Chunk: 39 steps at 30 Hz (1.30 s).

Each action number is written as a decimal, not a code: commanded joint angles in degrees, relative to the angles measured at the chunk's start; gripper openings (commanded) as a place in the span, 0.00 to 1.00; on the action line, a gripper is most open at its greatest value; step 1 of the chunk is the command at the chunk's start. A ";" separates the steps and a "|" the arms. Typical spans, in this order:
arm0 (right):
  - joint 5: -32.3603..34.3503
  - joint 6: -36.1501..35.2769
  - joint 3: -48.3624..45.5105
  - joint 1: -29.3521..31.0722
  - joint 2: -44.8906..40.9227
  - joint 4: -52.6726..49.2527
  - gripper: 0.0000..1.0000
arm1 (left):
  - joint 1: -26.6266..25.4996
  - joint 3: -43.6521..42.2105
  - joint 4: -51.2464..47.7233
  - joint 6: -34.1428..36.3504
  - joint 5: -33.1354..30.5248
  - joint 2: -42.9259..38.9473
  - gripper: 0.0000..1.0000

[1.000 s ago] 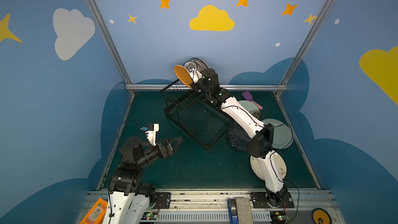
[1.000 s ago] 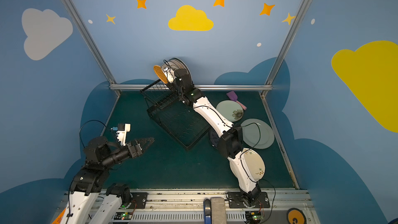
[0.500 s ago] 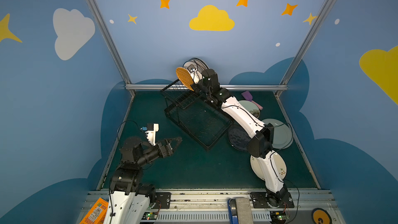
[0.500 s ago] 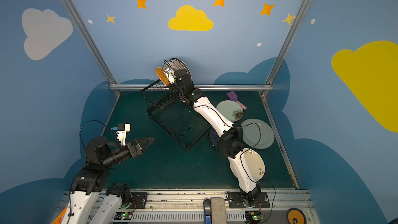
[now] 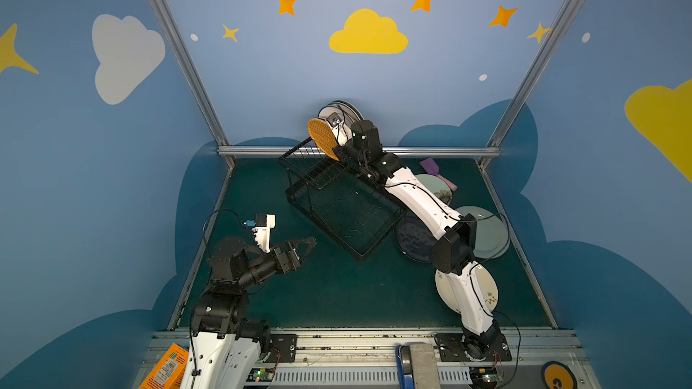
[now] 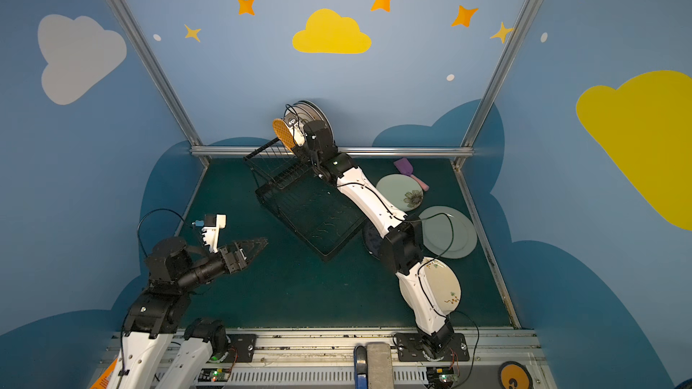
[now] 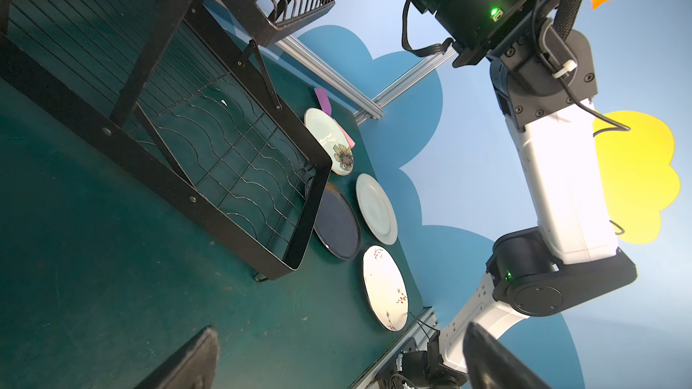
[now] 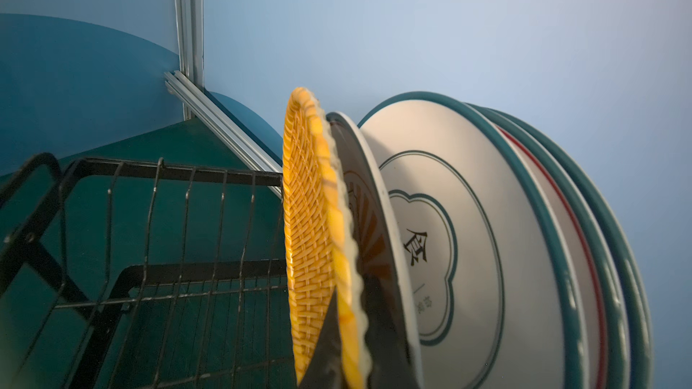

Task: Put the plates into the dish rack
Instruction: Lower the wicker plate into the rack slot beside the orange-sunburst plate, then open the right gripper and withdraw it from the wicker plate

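So the right gripper (image 5: 337,150) is clamped on the rim of the round orange woven-pattern plate (image 8: 307,218). In the right wrist view one dark finger (image 8: 322,353) sits on each face of it. The plate stands on edge, a bit tilted, up over the slotted upper tier of the black wire dish rack (image 5: 324,225) at the back of the green table mat (image 5: 337,293). Just behind it is a dark grey-brown plate with orange sunburst rays (image 8: 365,226) and a white rim, then a row of white plates with teal rims (image 8: 468,237) standing upright. Can't tell if the orange one touches its neighbour.

The left gripper (image 5: 310,243) hangs wide open with nothing in it, over the mat at the front left, well apart from the rack.

Hard to see:
- The orange plate's bottom edge is cut off in the wrist view and hidden by the gripper in both top views, so I can't say if it's in a slot.
- The dark navy plate (image 7: 337,222) tucks partly under the rack's lower tray corner.
- The cream floral plate (image 6: 442,286) is half behind the right arm.
- The pale green flowered plate (image 6: 398,190) and the plain pale green plate (image 6: 449,233) lie flat nearby, with a purple-and-pink spatula (image 6: 406,170) beside the flowered one.
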 commanded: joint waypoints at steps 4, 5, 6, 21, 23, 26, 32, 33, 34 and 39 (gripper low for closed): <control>-0.55 2.82 2.16 -0.07 0.69 0.38 0.00 | 0.29 -0.24 1.25 0.35 0.63 -0.68 1.00; -0.77 2.88 2.22 0.01 0.87 0.30 0.00 | 0.22 -0.28 1.25 0.35 0.68 -0.71 1.00; -0.77 3.00 2.19 0.02 0.95 0.30 0.00 | 0.25 -0.25 1.30 0.32 0.65 -0.77 1.00; -2.41 3.97 2.90 0.43 1.43 -0.59 0.12 | 0.27 -0.40 1.33 0.26 0.77 -1.01 1.00; -2.46 4.14 3.26 0.41 1.16 -0.59 0.17 | 0.27 -0.34 1.41 0.22 0.81 -1.07 1.00; -2.62 4.42 4.00 0.52 0.89 -1.08 0.24 | 0.36 -0.34 1.47 0.24 0.80 -1.03 1.00; -2.73 4.96 4.06 0.80 -0.30 -1.66 0.30 | 0.47 -0.40 1.42 0.24 0.83 -1.14 1.00; -2.74 5.16 4.03 0.89 -0.61 -1.82 0.33 | 0.49 -0.40 1.47 0.26 0.94 -1.06 1.00; -2.83 5.38 3.95 0.90 -1.10 -1.96 0.37 | 0.56 -0.39 1.47 0.17 0.93 -1.06 1.00; -2.93 6.17 3.58 1.51 -3.85 -2.89 0.63 | 0.77 0.26 -0.18 0.00 -0.80 0.76 1.00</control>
